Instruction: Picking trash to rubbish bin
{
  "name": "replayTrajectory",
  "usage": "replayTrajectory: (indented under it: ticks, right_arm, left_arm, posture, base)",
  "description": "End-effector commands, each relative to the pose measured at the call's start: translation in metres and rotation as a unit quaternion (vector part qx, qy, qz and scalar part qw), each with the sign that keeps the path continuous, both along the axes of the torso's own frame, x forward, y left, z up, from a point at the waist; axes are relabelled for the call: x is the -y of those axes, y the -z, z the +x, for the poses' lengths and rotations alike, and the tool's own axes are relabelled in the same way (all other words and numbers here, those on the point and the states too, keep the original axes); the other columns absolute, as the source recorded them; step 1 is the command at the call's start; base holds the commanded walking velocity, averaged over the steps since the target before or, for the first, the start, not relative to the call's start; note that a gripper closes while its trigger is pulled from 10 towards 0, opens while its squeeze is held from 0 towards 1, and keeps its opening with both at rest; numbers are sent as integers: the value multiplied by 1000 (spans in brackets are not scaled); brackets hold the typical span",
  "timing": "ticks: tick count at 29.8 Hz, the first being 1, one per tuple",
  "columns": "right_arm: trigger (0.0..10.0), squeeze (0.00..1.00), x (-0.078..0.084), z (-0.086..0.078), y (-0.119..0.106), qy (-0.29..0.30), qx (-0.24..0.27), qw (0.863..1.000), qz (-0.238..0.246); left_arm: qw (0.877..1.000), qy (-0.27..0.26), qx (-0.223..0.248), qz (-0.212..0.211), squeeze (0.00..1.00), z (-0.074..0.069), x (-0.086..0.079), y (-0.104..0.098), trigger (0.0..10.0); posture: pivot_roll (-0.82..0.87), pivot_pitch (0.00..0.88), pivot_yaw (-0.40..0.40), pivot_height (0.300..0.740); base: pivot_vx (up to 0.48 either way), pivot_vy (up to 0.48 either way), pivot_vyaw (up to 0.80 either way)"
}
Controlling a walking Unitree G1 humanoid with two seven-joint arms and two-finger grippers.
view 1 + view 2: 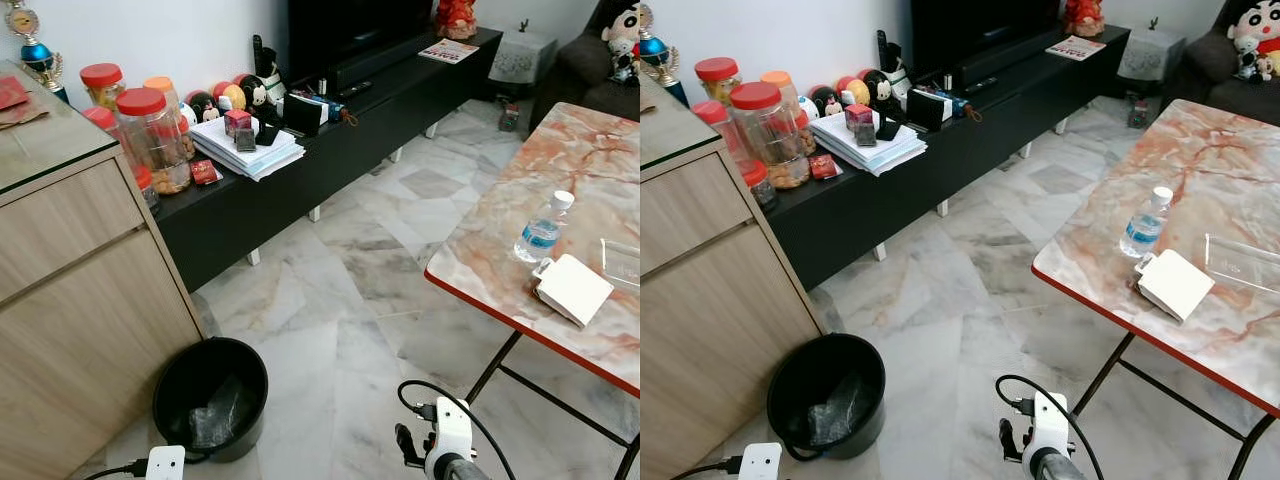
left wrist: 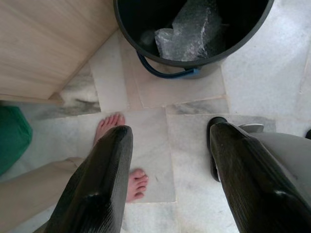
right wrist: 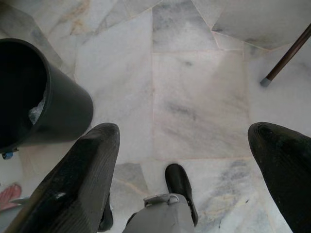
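Right now your head camera looks down on a marble floor with a black rubbish bin standing beside a light wooden cabinet. You can see a crumpled piece of clear plastic lying inside the bin, and a blue handle hangs along the bin's outer wall. To your right stands a folding table with a red-edged marble-pattern top; on it sit a small water bottle, upright, with a white box just beside it, and a clear tray near the table's far right edge. These are the loose items within your sight that could go to the bin, and they are well apart from it.

Your left gripper hangs high over the floor close to the bin, its two black fingers spread wide with nothing between them. Your right gripper also hangs over the floor, fingers wide apart and empty, with the bin off to one side and a table leg's foot ahead.

A person's bare feet stand on the tiles near your left gripper. Along the wall runs a low black TV bench crowded with red-lidded jars, a stack of papers and small toys
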State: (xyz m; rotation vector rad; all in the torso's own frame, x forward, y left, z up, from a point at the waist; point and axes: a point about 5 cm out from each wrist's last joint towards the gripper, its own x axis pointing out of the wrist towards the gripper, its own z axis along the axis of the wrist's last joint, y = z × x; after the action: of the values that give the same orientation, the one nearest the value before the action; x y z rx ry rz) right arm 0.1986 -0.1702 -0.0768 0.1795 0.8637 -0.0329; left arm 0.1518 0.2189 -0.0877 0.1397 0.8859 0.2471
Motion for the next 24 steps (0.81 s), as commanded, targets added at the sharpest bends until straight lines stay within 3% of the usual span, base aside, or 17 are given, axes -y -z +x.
replayTrajectory:
  ticks: [1,15,20,24]
  right_arm:
    - [10000,0,1,-1,1,0,-3,1000,-5]
    - [10000,0,3,-4,2,1,-7,1000,-12]
    - [10000,0,3,-4,2,0,-9,1000,-15]
    - [10000,0,3,-4,2,0,-9,1000,-15]
  left_arm:
    - [1000,-5,-2,3,0,-4,-3,1,10000]
    - [1000,7,-4,15,0,-2,-4,0,10000]
    - [1000,9,-6,15,0,0,-3,0,10000]
    - [1000,10,-7,14,0,0,-3,0,10000]
  posture:
    - [63,64,-7,740]
    - [57,40,-1,740]
    - [56,36,-1,740]
    - [56,36,-1,740]
  base:
    - [0,0,-800]
    - [0,0,-800]
    - [0,-392,-800]
    - [0,0,-800]
